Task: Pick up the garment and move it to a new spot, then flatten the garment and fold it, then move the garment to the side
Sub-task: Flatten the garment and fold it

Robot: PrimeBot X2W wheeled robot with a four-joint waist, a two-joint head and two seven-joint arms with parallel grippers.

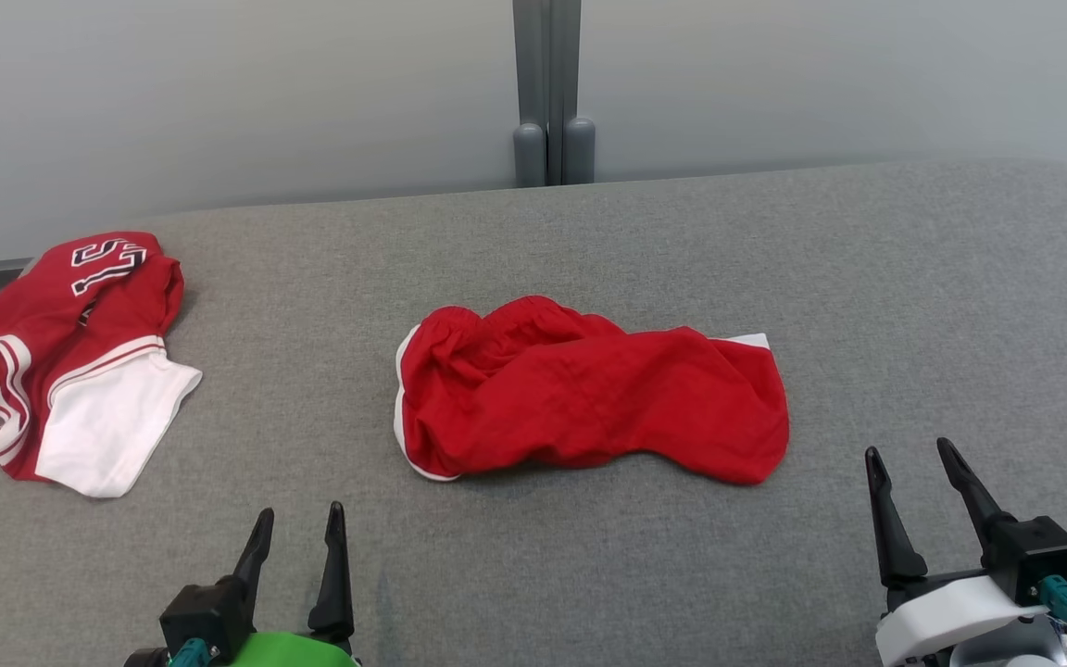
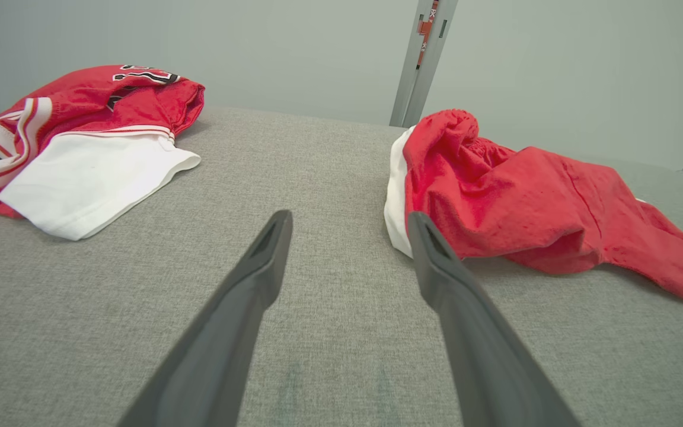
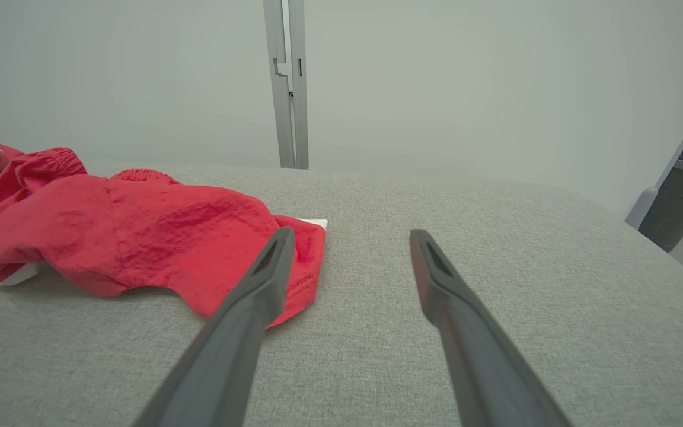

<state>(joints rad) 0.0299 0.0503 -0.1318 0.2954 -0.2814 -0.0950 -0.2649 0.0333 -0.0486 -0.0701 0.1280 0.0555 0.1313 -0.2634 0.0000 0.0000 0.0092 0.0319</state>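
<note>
Garment (image 1: 589,398), crumpled, lies central on the counter (image 1: 867,278), well apart from the jersey (image 1: 61,361) at left. Left gripper (image 1: 302,509) and right gripper (image 1: 909,448) sit short of its front edge, both jaws wide and empty, apparently poised for a 2-arm pickup.

Black, white-edged lettering, one character resembling an "S", partly folded away, on red-and-white jersey (image 1: 61,320) left of crumpled red garment (image 1: 589,398)

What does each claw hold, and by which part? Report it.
Nothing is held: left claw and right claw stand open, apart from the red shorts.
</note>
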